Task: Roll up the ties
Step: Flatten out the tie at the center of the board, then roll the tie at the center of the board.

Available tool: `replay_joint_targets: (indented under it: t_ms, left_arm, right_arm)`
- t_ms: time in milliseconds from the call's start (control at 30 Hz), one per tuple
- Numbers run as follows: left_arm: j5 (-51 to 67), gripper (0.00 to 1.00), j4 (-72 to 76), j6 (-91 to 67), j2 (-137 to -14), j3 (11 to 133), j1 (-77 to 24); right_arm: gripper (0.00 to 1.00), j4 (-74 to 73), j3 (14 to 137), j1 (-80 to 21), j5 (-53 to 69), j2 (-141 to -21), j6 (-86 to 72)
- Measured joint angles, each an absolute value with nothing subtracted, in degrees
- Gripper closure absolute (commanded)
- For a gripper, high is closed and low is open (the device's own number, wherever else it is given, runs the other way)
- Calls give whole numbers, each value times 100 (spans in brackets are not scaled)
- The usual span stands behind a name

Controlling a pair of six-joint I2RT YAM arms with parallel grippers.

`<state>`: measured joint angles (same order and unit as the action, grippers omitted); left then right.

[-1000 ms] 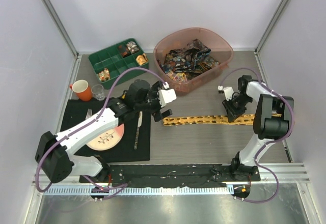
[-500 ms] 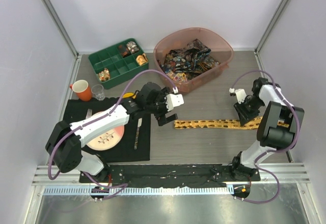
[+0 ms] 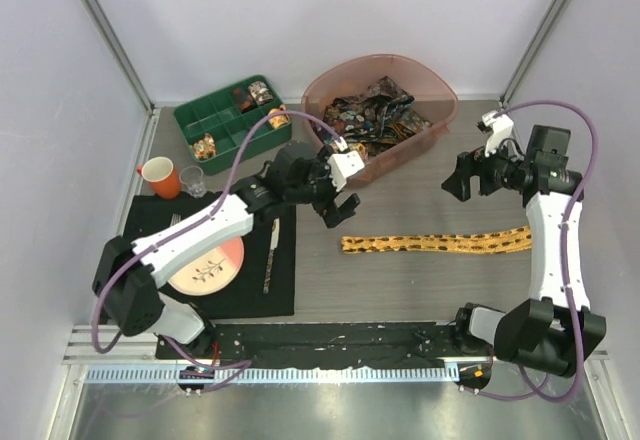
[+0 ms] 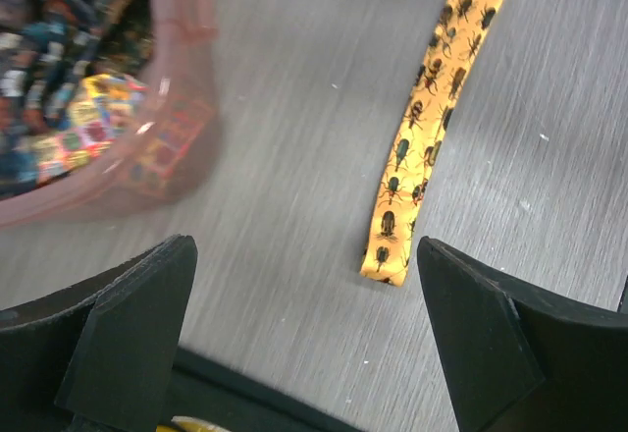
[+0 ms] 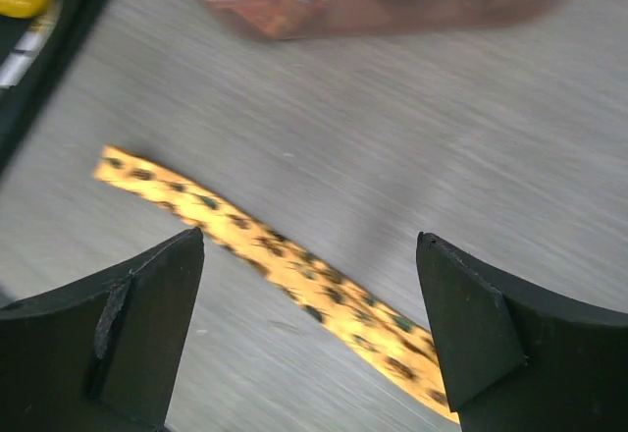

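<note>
Now the yellow tie [image 3: 435,243] lies flat and straight on the bench [image 3: 400,295], its left end shifted to the right of where it lay a second ago, and neither hand touches it. The right hand [image 3: 460,184], which had been down on the tie's right part, has lifted well clear toward the pink tub [image 3: 446,112]; its fingers are spread wide with nothing between them, though its own view is blurred. The left hand [image 3: 337,208] has backed off from the tie's near end, equally wide and empty. The dark printed ties [image 3: 370,115] sit in the tub. Judging by this, straightening is done and rolling has not begun.
</note>
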<state>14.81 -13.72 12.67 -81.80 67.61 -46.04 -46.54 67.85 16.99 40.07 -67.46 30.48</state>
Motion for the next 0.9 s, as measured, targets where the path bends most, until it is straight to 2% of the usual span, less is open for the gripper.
replay_joint_targets:
  t_ms: [100, 233, 333, 500, 600, 633, 800, 900]
  left_arm:
    - [1658, 0, -1363, 1354, -8501, 6785, -4600]
    - [1767, 3, -950, 1678, -8289, 5778, -4602]
    - [1951, 4, -1142, 1979, -8484, 5706, -4613]
    - [2235, 6, -1221, 2342, -8976, 5874, -4624]
    - [2318, 12, -1232, 2486, -9205, 5922, -4639]
    - [2327, 18, -1234, 2554, -9251, 5918, -4639]
    - [2346, 30, -814, 2633, -9271, 5614, -4582]
    - [2362, 32, -703, 2373, -9321, 5690, -4464]
  right_arm:
    - [11, -4600, 6661, 1496, 4425, -7002, 2655]
    - [19, -4477, 6075, 1192, 4580, -7260, 2040]
    - [43, -4327, 5627, 1007, 4676, -7491, 1538]
    - [69, -3754, 4934, 709, 4772, -7968, 539]
    - [74, -3358, 4600, 539, 4737, -7999, -104]
    - [76, -3183, 4504, 486, 4709, -8001, -322]
    - [76, -2261, 4053, 344, 4471, -8029, -1264]
    - [76, -2093, 4038, 336, 4340, -8082, -1367]
